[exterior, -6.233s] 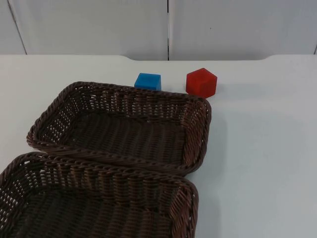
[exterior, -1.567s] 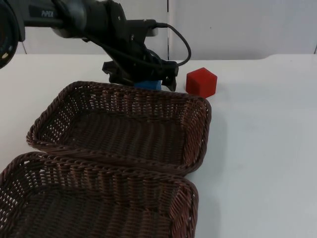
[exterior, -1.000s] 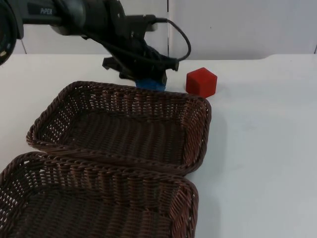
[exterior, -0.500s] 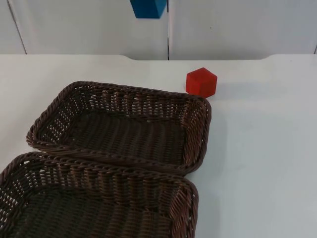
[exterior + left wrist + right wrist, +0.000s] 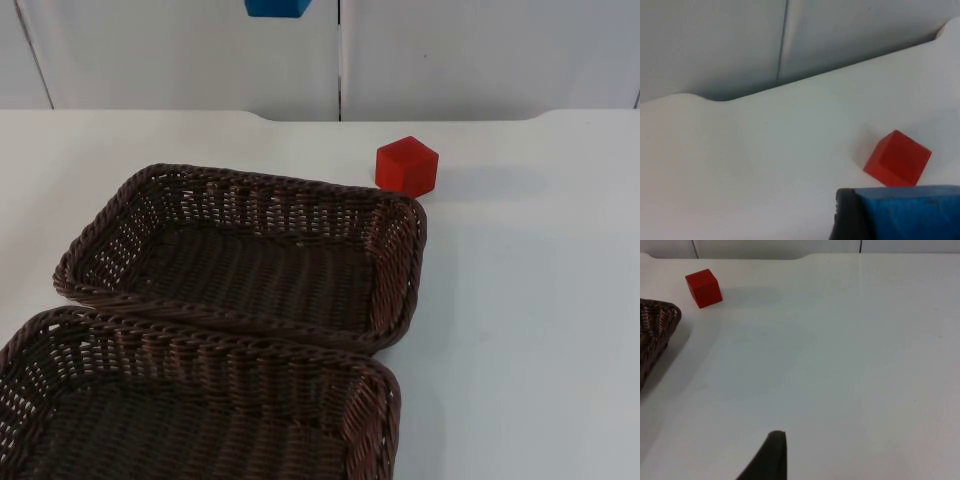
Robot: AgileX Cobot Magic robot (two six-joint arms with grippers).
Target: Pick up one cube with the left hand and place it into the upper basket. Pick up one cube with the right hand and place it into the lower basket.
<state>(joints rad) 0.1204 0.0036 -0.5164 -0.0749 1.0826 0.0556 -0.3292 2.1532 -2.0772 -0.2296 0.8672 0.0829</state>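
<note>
My left gripper (image 5: 912,227) is shut on the blue cube (image 5: 900,210) and holds it high above the table. In the top view the blue cube (image 5: 277,7) hangs at the upper edge, above the far side of the upper basket (image 5: 260,183). The red cube (image 5: 407,166) rests on the table just beyond that basket's far right corner. It also shows below the held cube as the red cube (image 5: 897,159) and far off as the red cube (image 5: 703,287). The lower basket (image 5: 200,338) lies nearest, touching the upper one. My right gripper (image 5: 771,460) waits over bare table right of the baskets.
Both brown wicker baskets hold nothing. A corner of the upper basket (image 5: 655,325) lies close to the red cube. White table stretches to the right of the baskets, and the grey partition wall (image 5: 480,50) closes the far edge.
The left arm closed on the blue cube behind the upper basket and lifted it off the table; in the last half second the cube rose further and drifted left. The red cube stayed put.
</note>
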